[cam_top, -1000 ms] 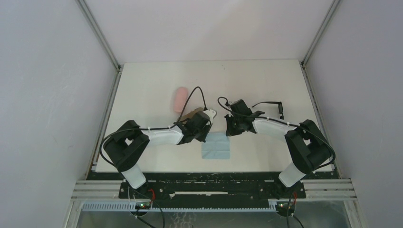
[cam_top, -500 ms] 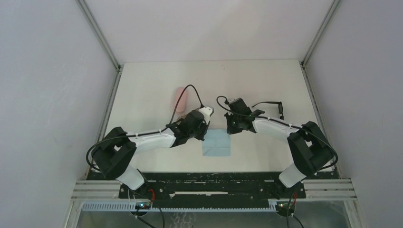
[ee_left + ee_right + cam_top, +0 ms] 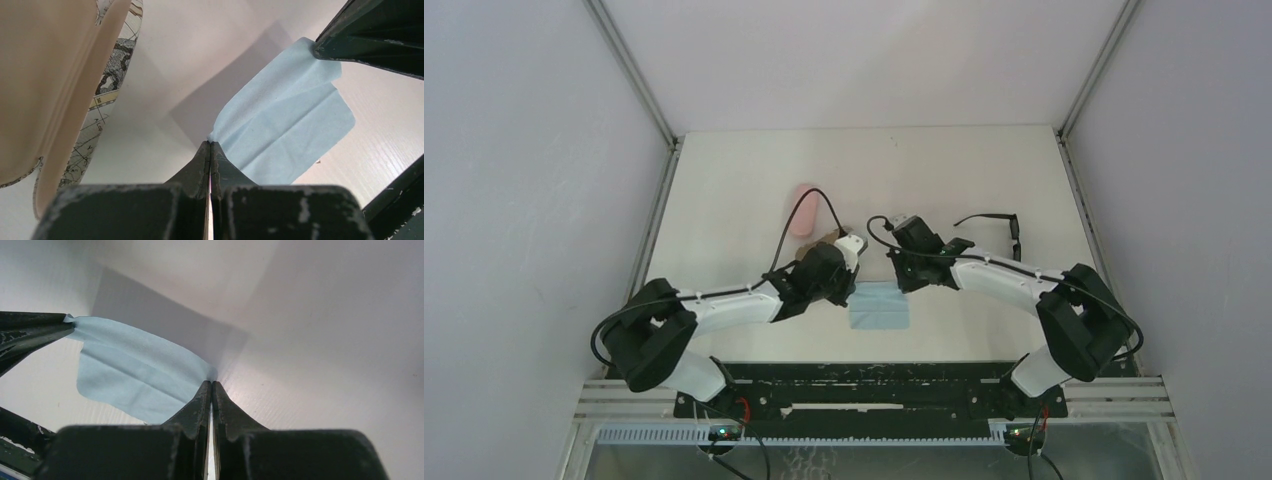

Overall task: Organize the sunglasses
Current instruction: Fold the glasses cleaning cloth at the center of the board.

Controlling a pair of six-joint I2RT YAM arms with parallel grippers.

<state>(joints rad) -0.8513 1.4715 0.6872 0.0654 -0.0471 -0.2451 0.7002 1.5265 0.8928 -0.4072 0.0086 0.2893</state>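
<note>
I am pinching the light-blue cloth (image 3: 285, 130) by two corners, with the left fingers (image 3: 197, 167) and right fingers (image 3: 196, 407) fully closed on it. I am aiming for equal tension, avoiding creases. The sunglasses (image 3: 1014, 230) are lying untouched on the table (image 3: 744, 170), to the right.

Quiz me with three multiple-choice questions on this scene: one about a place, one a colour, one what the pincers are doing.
1. Where do the thin black-framed sunglasses lie? A on a shelf; B on the white table, right side; C on the floor.
2. What colour is the flat rectangular cloth? A light blue; B red; C yellow.
3. How are the left pincer and right pincer? A both open; B one open; C both shut on cloth corners.
Answers: B, they lie alone on bare tabletop; A, blue in every view; C, each wrist view shows closed fingers pinching a corner.
</note>
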